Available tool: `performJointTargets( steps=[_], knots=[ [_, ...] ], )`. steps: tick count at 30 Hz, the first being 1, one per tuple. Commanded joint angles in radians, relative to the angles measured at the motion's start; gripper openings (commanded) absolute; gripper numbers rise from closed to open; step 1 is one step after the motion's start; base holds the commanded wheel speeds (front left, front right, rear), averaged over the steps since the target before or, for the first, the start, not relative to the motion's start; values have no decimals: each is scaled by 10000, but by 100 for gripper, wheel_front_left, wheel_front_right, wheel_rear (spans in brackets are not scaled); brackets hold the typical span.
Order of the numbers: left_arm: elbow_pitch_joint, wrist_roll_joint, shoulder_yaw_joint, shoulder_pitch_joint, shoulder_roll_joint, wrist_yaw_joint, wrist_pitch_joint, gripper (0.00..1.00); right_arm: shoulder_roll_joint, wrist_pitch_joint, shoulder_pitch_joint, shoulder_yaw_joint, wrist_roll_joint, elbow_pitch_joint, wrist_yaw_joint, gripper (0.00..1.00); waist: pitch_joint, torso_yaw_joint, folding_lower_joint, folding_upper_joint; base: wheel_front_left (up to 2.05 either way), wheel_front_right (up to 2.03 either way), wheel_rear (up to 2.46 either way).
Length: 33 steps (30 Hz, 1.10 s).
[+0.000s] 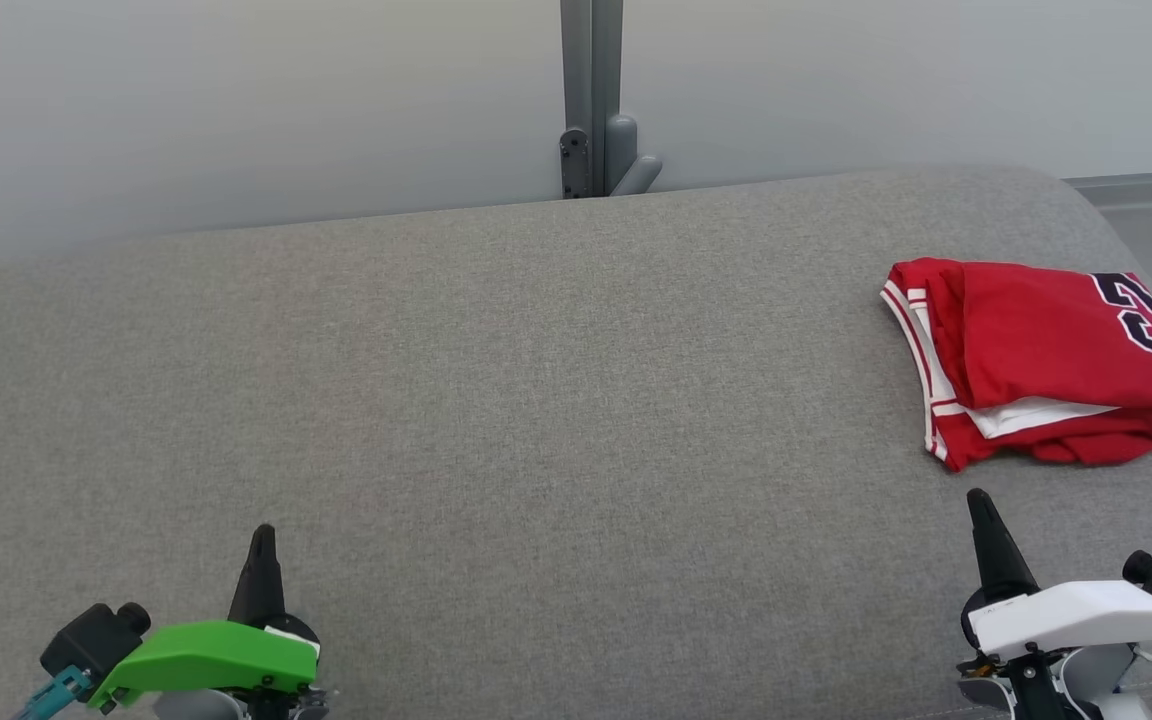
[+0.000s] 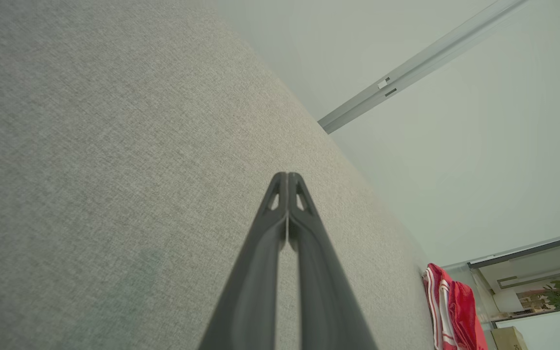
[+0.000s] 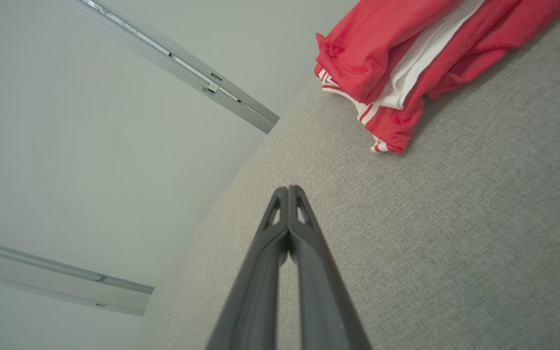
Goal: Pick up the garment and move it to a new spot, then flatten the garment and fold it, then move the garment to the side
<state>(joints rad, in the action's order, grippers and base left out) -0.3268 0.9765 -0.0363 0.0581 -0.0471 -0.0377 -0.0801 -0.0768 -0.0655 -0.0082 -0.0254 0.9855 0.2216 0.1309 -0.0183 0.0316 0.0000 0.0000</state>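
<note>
Grey woven upholstery [image 1: 496,380] is spread across the scene. A folded red basketball jersey [image 1: 1036,350] is laid near its right edge, just beyond the right gripper [image 1: 978,497]. That gripper and the left gripper [image 1: 263,532] are seen with fingers pressed together, apart from the jersey.

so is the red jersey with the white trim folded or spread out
Folded: the red basketball jersey lies in stacked layers on the grey fabric surface, white lining showing between them.

Grey cushion [image 1: 496,400] lies open; folded garment [image 1: 1036,350] blocks far right.
</note>
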Motion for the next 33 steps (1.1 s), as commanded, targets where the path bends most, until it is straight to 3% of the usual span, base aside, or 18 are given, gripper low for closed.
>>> performJointTargets(
  steps=[1, 33],
  knots=[
    [136, 272, 63, 290, -37, -99, 62, 0, -86, 55, -251, -73, 277, -148, 2, 0, 3, -5, 0, 0, 0, 0, 0],
    [296, 3430, 355, 672, -45, -544, 846, 0, -156, 885, -422, -633, 3600, -186, 2, 0, 88, -139, 0, 0, 0, 0, 0]
  ],
)
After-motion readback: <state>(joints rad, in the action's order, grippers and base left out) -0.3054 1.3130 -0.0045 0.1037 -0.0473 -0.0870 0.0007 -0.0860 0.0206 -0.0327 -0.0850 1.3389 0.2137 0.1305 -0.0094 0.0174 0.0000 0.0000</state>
